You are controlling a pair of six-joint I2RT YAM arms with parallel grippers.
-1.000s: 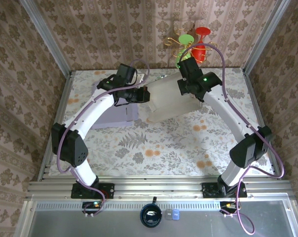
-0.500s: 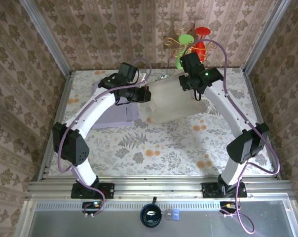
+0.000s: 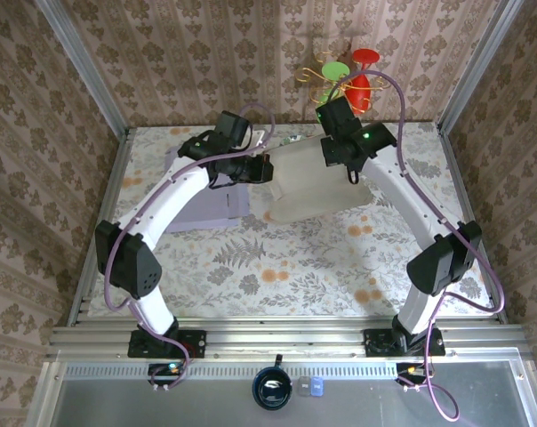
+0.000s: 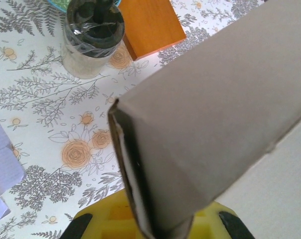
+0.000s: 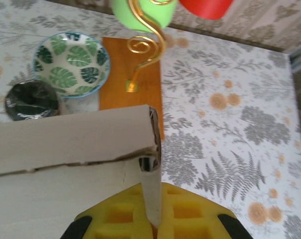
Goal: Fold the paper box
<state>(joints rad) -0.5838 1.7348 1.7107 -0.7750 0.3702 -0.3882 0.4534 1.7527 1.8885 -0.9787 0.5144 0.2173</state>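
From above, the paper box (image 3: 308, 182) stands partly formed, raised over the far middle of the flowered counter (image 3: 277, 267). The left claw (image 3: 261, 169) meets its left end and the right claw (image 3: 345, 160) its far right edge. A lilac sheet (image 3: 206, 205) lies flat under the left arm, just left of the box. A gold wire stand (image 3: 326, 80) with red and green pieces rises at the far edge.

From the left wrist, the left claw (image 4: 155, 225) is pressed together on a folded corner of the paper box (image 4: 215, 109), the card running down between its yellow pads (image 4: 105, 221). Beyond the corner stand a jar with a black lid (image 4: 92, 36) and an orange wooden block (image 4: 150, 22), touching or nearly so.

From the right wrist, the right claw (image 5: 153, 219) pinches a thin end flap of the paper box (image 5: 66, 137) between its yellow pads (image 5: 120, 214). Farther off sit a leaf-patterned bowl (image 5: 71, 62) and the black-lidded jar (image 5: 30, 101). The wooden block (image 5: 140, 94) carries the gold wire stand (image 5: 145, 32).
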